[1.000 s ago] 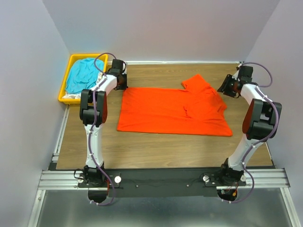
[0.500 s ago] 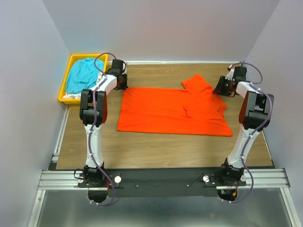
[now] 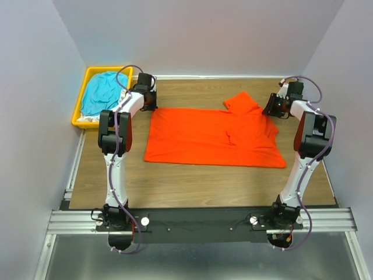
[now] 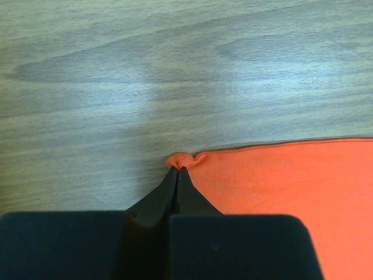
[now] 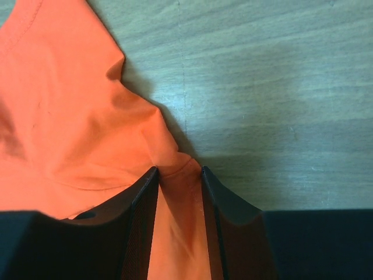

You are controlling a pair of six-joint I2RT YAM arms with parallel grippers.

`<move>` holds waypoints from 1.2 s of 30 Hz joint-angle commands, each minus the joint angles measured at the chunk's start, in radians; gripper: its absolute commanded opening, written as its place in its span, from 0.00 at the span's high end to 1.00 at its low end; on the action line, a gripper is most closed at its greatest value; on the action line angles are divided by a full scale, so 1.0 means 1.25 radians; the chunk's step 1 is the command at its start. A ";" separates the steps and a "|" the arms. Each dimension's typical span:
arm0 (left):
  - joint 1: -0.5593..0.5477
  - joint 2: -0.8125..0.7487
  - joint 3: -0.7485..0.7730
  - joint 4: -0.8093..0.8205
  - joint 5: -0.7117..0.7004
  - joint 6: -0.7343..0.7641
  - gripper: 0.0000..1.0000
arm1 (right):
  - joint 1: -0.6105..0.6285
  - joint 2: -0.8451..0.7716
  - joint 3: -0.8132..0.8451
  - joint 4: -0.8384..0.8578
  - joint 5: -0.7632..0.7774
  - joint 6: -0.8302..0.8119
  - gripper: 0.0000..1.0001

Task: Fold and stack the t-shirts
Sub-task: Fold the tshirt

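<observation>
A bright orange-red t-shirt [image 3: 213,137] lies spread on the wooden table, with one sleeve folded up at its far right. My left gripper [image 4: 177,170] is shut on the shirt's far left corner [image 4: 180,160], which bunches at the fingertips. In the top view that gripper [image 3: 152,105] sits low at the corner. My right gripper [image 5: 179,170] is at the shirt's far right edge [image 3: 269,111]. Its jaws stand apart, with a fold of orange cloth [image 5: 175,221] between the fingers. A teal-blue t-shirt [image 3: 102,92] lies crumpled in the bin.
The yellow plastic bin [image 3: 78,111] stands on the table's far left corner, with some white fabric [image 3: 87,118] at its near end. Grey walls close in the back and both sides. Bare wood shows all around the orange shirt.
My right arm has swung in toward the shirt's far right edge, and its jaws have narrowed slightly around the cloth. The left gripper has shut on the corner and stays put.
</observation>
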 commanded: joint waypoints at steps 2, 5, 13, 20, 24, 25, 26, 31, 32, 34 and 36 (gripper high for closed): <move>-0.001 0.024 -0.015 -0.035 0.007 0.009 1.00 | 0.006 0.062 0.011 -0.016 0.033 -0.025 0.57; -0.001 0.023 -0.019 -0.036 0.003 0.009 1.00 | 0.006 0.064 0.019 -0.016 0.059 -0.026 0.57; 0.000 0.017 -0.034 -0.033 -0.013 0.001 1.00 | 0.003 0.035 0.002 -0.016 0.161 -0.028 0.57; 0.001 0.019 -0.028 -0.036 -0.014 -0.002 1.00 | 0.005 -0.004 0.006 -0.016 0.069 -0.031 0.53; 0.000 0.022 -0.024 -0.039 -0.013 0.001 1.00 | 0.004 -0.011 0.038 -0.014 -0.003 -0.032 0.52; 0.001 0.022 -0.024 -0.039 -0.012 0.001 1.00 | 0.005 -0.011 0.044 -0.016 -0.007 -0.032 0.52; 0.001 0.023 -0.024 -0.039 -0.013 0.002 1.00 | 0.003 -0.009 0.049 -0.015 -0.008 -0.031 0.52; 0.000 0.022 -0.024 -0.039 -0.013 0.002 1.00 | 0.005 -0.014 0.053 0.006 0.050 -0.031 0.52; 0.000 0.022 -0.024 -0.039 -0.010 0.003 1.00 | 0.003 -0.019 0.049 0.020 0.053 -0.031 0.52; 0.000 0.022 -0.026 -0.040 -0.012 0.004 1.00 | 0.005 -0.027 0.044 0.032 0.058 -0.032 0.52; 0.001 0.023 -0.025 -0.040 -0.010 0.002 1.00 | 0.005 -0.033 0.041 0.041 0.065 -0.032 0.52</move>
